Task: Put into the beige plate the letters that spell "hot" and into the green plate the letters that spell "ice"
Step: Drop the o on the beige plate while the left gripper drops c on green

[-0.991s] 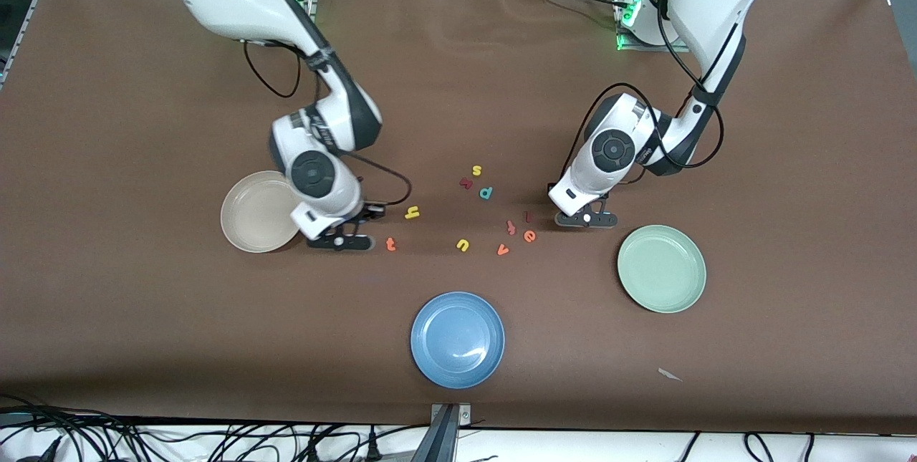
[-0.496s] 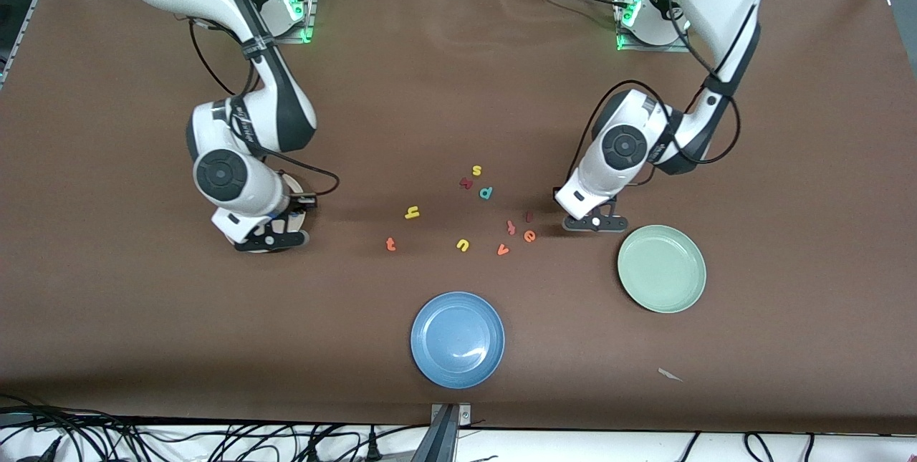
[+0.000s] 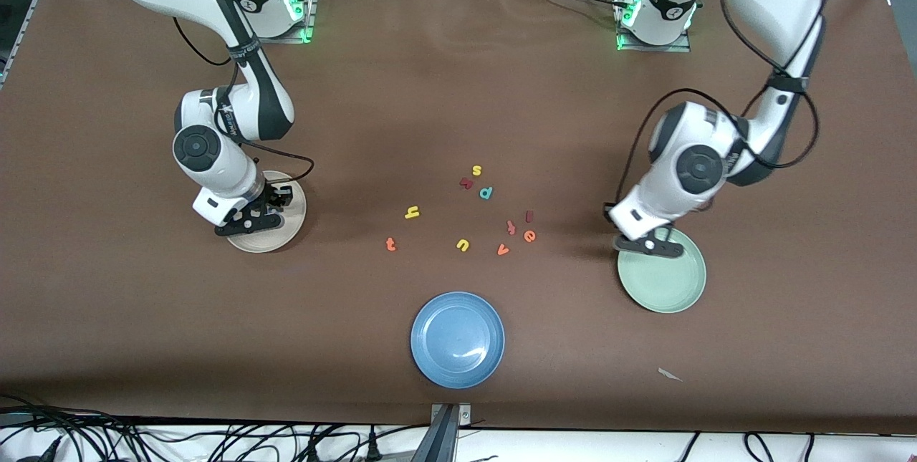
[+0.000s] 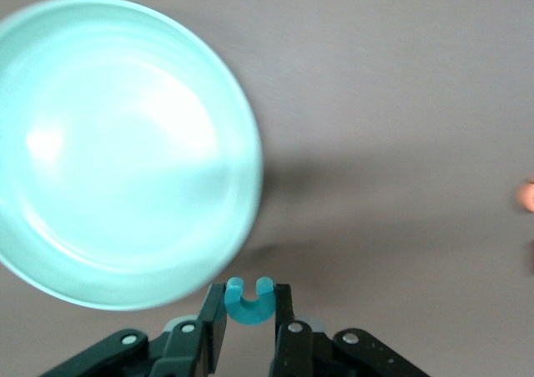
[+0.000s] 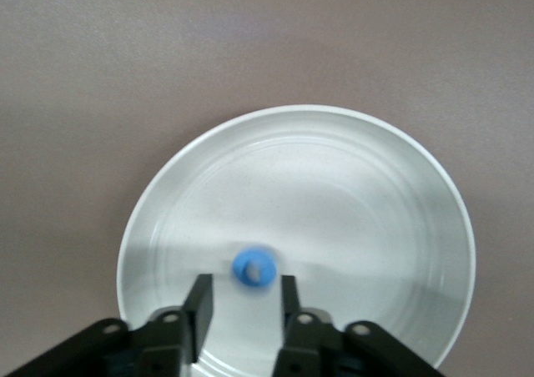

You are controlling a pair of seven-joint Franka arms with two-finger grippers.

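Teal "c" pinched in left hand.

We can read no printed words, only loose foam letters on the surface: s, p, h, t, u, v, e.

Your brown tabletop carries the beige plate, green plate, blue plate, with loose foam letters scattered between them.
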